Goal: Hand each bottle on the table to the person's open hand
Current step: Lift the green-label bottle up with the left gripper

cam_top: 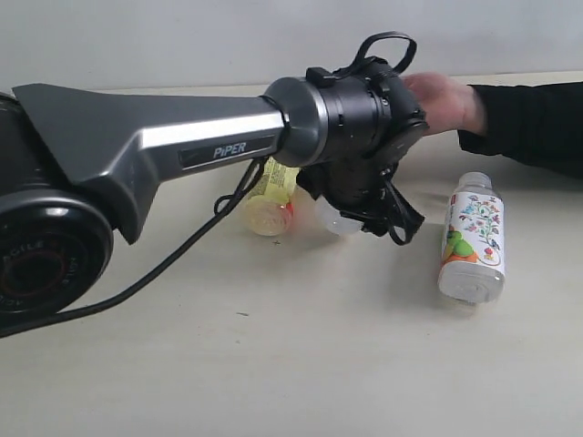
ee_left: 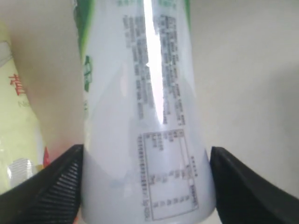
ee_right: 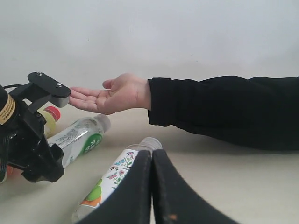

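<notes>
1. Far left: left arm (cam_top: 182, 137), grey, marked "PiPER", stretched over the pale table (cam_top: 291, 364) toward the middle.
2. Left of centre: yellow bottle (cam_top: 270, 202), red-capped, on its side, just beside the gripped bottle.
3. Centre: left gripper (ee_left: 145, 186), clamped on the green-label bottle (ee_left: 149, 93), black pads (ee_left: 51, 186) pressed to both sides of its lower body. Bottle tilted, low at the table; lifted or resting, impossible to tell.
4. Right of centre, at the back: hand (cam_top: 444, 98), bare, palm up, fingers out, empty, black sleeve trailing off right. Near the left gripper, apart from the bottle.
5. Right: floral bottle (cam_top: 474, 238), clear, on its side on the table, apart from both grippers.
6. Seen only from the right wrist: right gripper (ee_right: 152, 186), fingers pressed together on nothing, floral bottle just beyond.
</notes>
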